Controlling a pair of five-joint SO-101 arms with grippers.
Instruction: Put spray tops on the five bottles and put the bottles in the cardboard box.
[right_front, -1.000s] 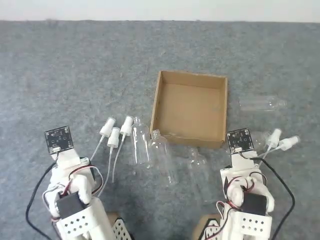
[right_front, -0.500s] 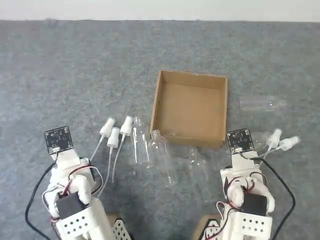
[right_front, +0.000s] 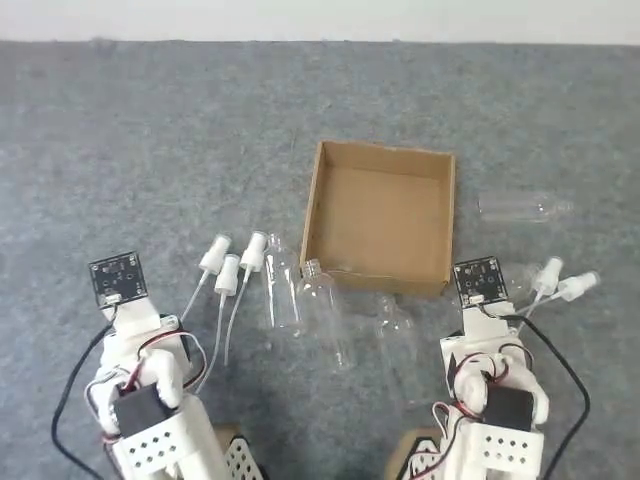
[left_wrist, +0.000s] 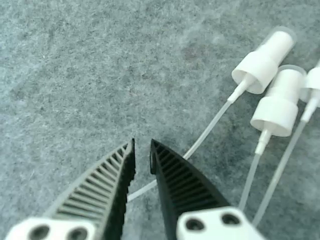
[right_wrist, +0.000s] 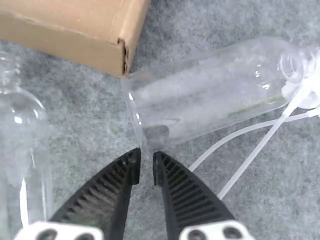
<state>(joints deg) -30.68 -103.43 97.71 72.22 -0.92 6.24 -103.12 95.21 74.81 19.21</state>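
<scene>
The open cardboard box (right_front: 380, 215) sits mid-table with nothing in it. Three clear bottles lie in front of it (right_front: 283, 285), (right_front: 328, 312), (right_front: 400, 345); a fourth bottle (right_front: 520, 207) lies to its right. Three white spray tops (right_front: 228, 268) lie left of the bottles, two more spray tops (right_front: 562, 280) at the right. My left gripper (left_wrist: 142, 145) is slightly open and holds nothing, its tips beside a dip tube (left_wrist: 205, 137) of the spray tops (left_wrist: 262, 62). My right gripper (right_wrist: 146, 152) is shut and holds nothing, just short of the base of a fifth bottle (right_wrist: 215, 92).
Grey carpet covers the table. The left arm (right_front: 140, 380) and right arm (right_front: 490, 385) stand at the near edge. The box corner (right_wrist: 120, 45) and another bottle (right_wrist: 20, 135) flank the right gripper. Open carpet lies beyond the box and to the far left.
</scene>
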